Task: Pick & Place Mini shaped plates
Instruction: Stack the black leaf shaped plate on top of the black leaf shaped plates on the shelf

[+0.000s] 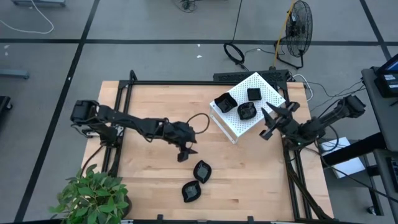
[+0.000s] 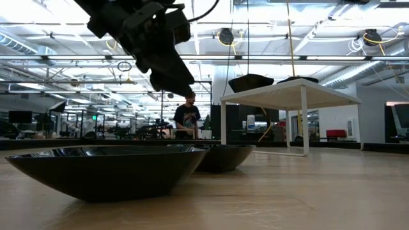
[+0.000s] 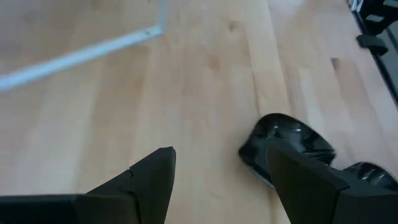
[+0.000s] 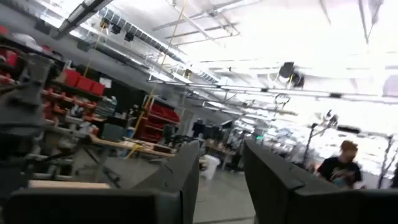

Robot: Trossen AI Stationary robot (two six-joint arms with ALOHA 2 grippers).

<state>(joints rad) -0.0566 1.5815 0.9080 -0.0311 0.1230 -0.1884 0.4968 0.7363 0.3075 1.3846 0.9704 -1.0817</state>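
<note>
left gripper (image 1: 185, 153) spread, empty, above bare table just beside two mini shaped plates (image 1: 202, 170) awaiting pickup | right gripper (image 1: 273, 119) parted, empty, raised beside white box (image 1: 231, 127), likely clearing it | three plates (image 1: 225, 102) rest on box top

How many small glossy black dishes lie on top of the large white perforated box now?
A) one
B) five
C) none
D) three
D: the high view shows three small glossy black dishes on the large white perforated box, and two more dishes on the wooden table.
</note>
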